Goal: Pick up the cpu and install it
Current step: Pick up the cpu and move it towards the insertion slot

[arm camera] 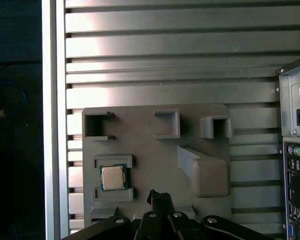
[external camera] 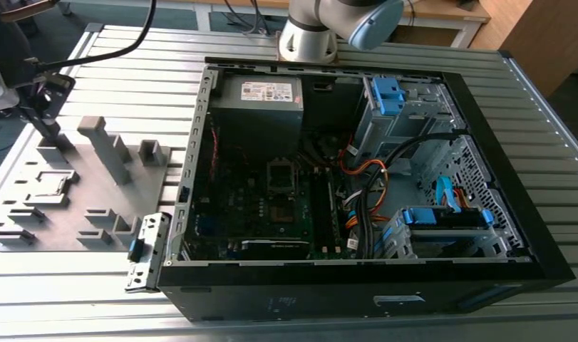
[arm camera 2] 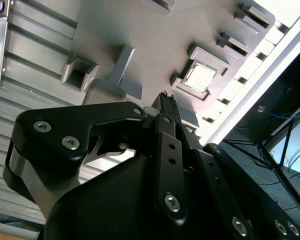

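Spanning the whole scene is the slatted aluminium table (external camera: 127, 57). On it an open computer case (external camera: 545, 271) lies on its side, motherboard upward, with the black cpu socket (external camera: 281, 176) near the middle of the board. Beside the case, toward the exterior view's left, is a grey fixture plate (arm camera: 155, 150) with raised pockets and blocks.

The gripper (arm camera: 159, 196) hangs above this plate. Its 2 fingers (arm camera 2: 163, 117) are drawn together to a narrow tip and carry nothing.

The cpu (arm camera: 113, 177) lies flat in its nest on the plate, silver top up, framed by 2 raised lips. It is unlifted and well apart from the socket. In both wrist views the fingertip is near the chip but off to one side, not touching it.

As I judge it, the main risk is alignment. Fingers that come down off-centre, or too narrow, could land on the metal top or a nest lip. That could tilt or skid the thin chip instead of clamping its edges. A crooked grip here could later seat the chip skewed in the socket.
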Controlling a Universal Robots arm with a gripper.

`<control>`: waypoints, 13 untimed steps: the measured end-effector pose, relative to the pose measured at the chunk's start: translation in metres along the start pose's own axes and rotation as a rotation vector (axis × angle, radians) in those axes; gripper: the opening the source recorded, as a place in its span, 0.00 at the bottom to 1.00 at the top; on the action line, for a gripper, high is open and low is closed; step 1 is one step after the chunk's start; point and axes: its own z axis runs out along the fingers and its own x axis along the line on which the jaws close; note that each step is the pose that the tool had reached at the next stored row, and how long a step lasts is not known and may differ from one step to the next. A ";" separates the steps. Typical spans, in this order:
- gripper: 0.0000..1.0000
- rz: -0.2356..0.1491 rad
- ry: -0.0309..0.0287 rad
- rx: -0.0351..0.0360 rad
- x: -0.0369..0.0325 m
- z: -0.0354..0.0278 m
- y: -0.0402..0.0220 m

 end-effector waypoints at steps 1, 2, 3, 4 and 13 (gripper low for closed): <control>0.11 0.000 0.0000 0.0000 0.0011 0.0007 -0.0001; 0.11 0.000 0.0001 0.0001 0.0022 0.0014 -0.0002; 0.11 0.000 -0.0001 0.0000 0.0031 0.0024 -0.0003; 0.11 0.000 -0.0002 -0.0001 0.0038 0.0034 -0.0003; 0.11 0.000 0.0001 0.0000 0.0173 0.0113 -0.0013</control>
